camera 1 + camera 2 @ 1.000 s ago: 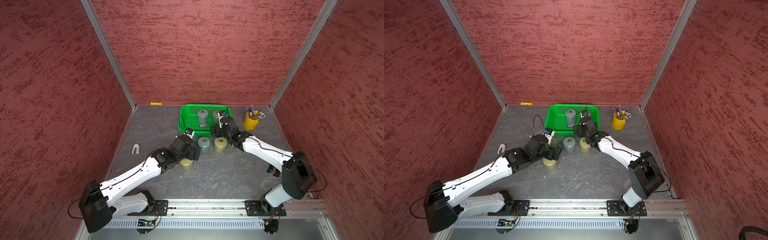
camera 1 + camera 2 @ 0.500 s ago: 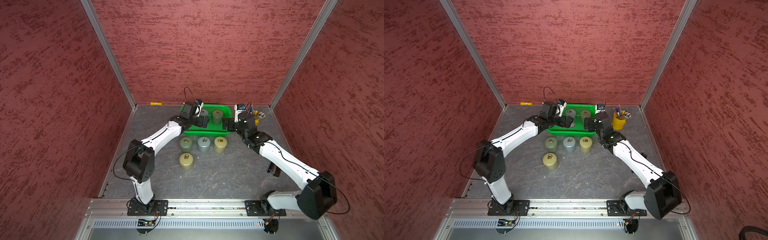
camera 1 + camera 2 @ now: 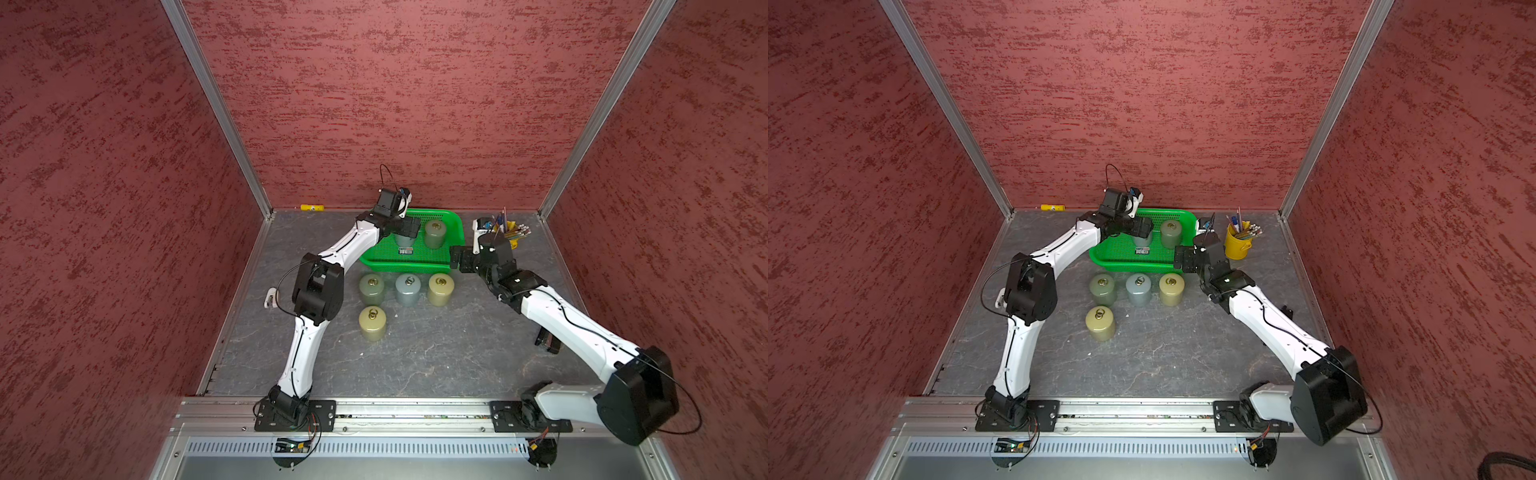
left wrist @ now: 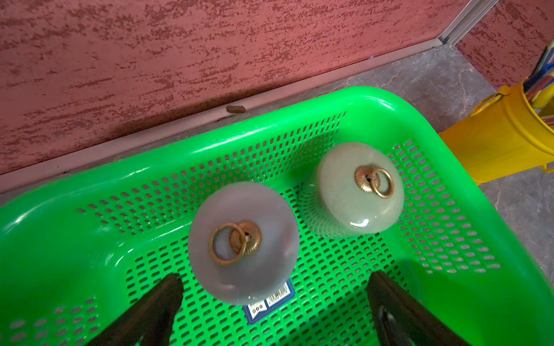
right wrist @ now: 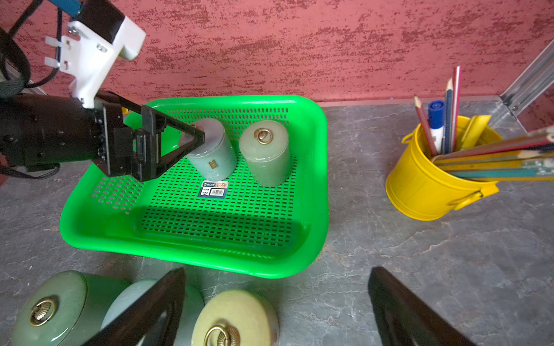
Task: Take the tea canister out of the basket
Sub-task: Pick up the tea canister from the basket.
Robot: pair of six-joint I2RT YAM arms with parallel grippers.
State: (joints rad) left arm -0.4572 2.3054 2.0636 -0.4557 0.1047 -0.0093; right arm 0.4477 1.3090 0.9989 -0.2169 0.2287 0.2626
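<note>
The bright green perforated plastic basket (image 3: 405, 266) stands at the far edge of the grey tabletop (image 3: 436, 365), about in the middle. Two round tea canisters with brass rings on their lids stand side by side in its far half. They are a grey-blue ceramic canister (image 4: 244, 242) and, toward the right edge, a pale green canister (image 4: 356, 185). A small sticker (image 5: 213, 188) lies on the basket floor just in front of them.

The left gripper (image 4: 275, 274) reaches into the basket from the left. Its fingers (image 4: 144, 311) are spread wide, one on each side of the grey-blue canister's lid. I cannot tell whether they touch it.

The right gripper (image 5: 277, 269) hovers just beside the basket's front right corner. Its fingers (image 5: 404, 308) are also spread wide and hold nothing.

On the tabletop in front of the basket stand a dark green canister (image 3: 371, 289), a second grey canister (image 3: 408, 289) and a yellowish canister (image 3: 440, 286) in a row. An olive-yellow canister (image 3: 372, 322) stands closer to the front edge. A yellow metal bucket (image 3: 1237, 247) with pencils stands near the far right corner.
</note>
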